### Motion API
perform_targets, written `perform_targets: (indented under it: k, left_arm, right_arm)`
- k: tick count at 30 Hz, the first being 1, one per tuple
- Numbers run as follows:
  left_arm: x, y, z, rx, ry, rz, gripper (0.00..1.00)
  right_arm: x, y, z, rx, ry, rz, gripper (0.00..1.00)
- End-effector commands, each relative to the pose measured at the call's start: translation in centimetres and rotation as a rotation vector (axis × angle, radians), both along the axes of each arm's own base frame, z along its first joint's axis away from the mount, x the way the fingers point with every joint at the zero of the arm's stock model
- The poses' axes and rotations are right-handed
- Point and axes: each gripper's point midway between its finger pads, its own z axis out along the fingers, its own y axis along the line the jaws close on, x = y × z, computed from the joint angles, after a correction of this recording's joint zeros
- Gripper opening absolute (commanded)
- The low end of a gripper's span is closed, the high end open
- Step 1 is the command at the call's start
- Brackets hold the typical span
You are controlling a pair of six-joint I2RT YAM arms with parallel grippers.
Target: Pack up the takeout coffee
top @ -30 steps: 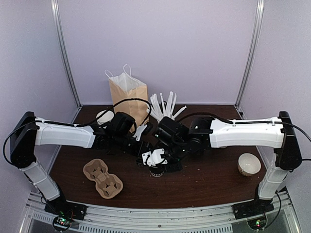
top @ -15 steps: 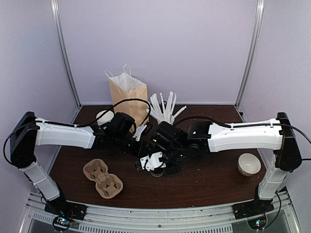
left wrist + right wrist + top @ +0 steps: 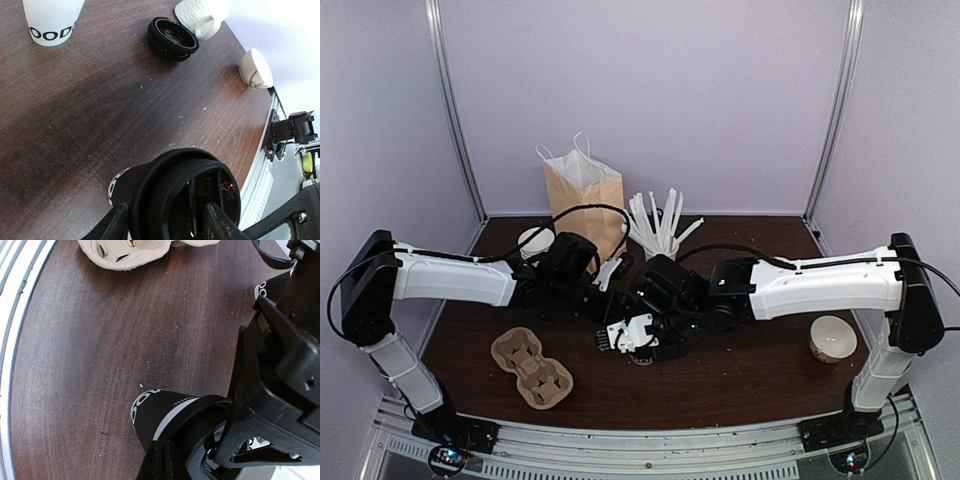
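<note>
The takeout coffee [image 3: 150, 195] is a black cup with white lettering and a black lid [image 3: 220, 415], low over the dark table in the middle. My left gripper [image 3: 167, 220] is shut on it, one finger on each side of the lid's rim. In the right wrist view the cup's body [image 3: 160, 410] points towards the table. My right gripper [image 3: 162, 460] is shut, its fingers pressed together against the cup's side just under the lid, with nothing between them. From above, both wrists crowd over the cup and mostly hide it.
A brown paper bag [image 3: 582, 195] stands at the back, with a cup of white sticks [image 3: 660, 225] to its right and white cups [image 3: 535, 240] to its left. A cardboard carrier [image 3: 530, 367] lies front left, a white bowl [image 3: 832, 338] at the right. Spare black lids [image 3: 172, 39] lie nearby.
My right gripper's fingers have closed together, and the right wrist has slid a little to the left at the cup. The left arm has hardly moved.
</note>
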Motion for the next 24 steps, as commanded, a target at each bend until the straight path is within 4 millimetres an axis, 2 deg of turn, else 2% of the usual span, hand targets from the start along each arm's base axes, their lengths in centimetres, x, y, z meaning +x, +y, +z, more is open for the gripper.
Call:
perform_targets:
  k: [1,6,7,9,13,17,20,24]
  left_arm:
    - [-1.2,1.3,-3.9,0.096,0.073,-0.004,0.52]
    - [-1.3,1.5,-4.2,0.105,0.081,-0.004,0.52]
    - [-1.3,1.5,-4.1,0.106,0.079,-0.004,0.52]
    - [-1.4,1.6,-4.1,0.108,0.077,-0.004,0.52]
    - [-1.3,1.4,-3.2,0.096,0.061,-0.01,0.52]
    - [-1.0,0.9,-1.2,0.054,0.025,-0.02,0.52]
    - [-0.8,0.5,0.7,0.02,-0.007,-0.024,0.52]
    - [-0.6,0.2,2.8,-0.016,-0.051,-0.027,0.54]
  right_arm:
    - [-1.0,-3.0,-8.2,-0.188,0.076,-0.017,0.0]
    - [-1.4,-4.6,-12.3,-0.291,0.111,-0.039,0.0]
    - [-1.4,-4.8,-12.6,-0.3,0.115,-0.044,0.0]
    - [-1.3,-4.6,-12.2,-0.281,0.109,-0.05,0.0]
    - [-0.8,-3.4,-8.1,-0.192,0.071,-0.042,0.0]
    - [-0.8,-2.3,-2.4,-0.092,0.046,-0.017,0.0]
    - [-1.5,-1.7,0.5,-0.042,0.082,0.0,0.01]
    - [-1.9,-1.0,3.0,0.005,0.113,-0.014,0.05]
